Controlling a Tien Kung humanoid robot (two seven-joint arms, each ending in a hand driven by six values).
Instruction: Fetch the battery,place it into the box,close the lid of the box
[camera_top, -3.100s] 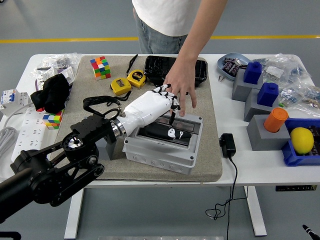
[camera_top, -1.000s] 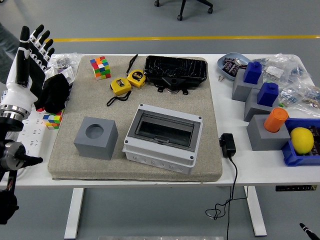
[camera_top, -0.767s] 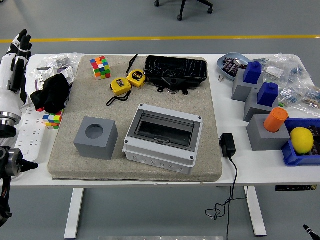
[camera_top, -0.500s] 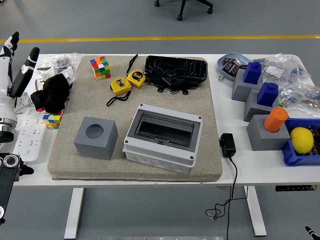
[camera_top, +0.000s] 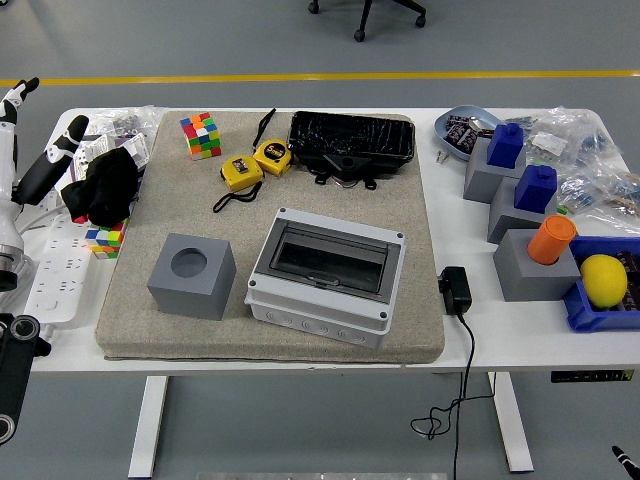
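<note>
Robot hand (camera_top: 22, 150) on the left arm sits at the far left edge of the view, over the worktop's (camera_top: 520, 325) left end, white fingers (camera_top: 58, 150) spread and holding nothing; most of the hand is cut off by the frame. Only a fingertip of your right hand is in view, at the bottom right corner.

The grey junction box (camera_top: 326, 279) lies on the beige mat (camera_top: 420, 240), well apart from the hand, toward the centre. Its tinted lid (camera_top: 331, 262) appears down. I cannot confirm a battery behind the dark window, and none is visible elsewhere on the worktop.

Risks you should note:
- If the lid is only resting, not latched, the box may count as unclosed.
- Any return reach crosses the grey cube block (camera_top: 191, 275), the Rubik's cube (camera_top: 104, 240) and the black cloth (camera_top: 104, 186); a low sweep could knock them.
- The white power strip (camera_top: 55, 275) lies directly beside the arm; a cable snag is possible.
</note>
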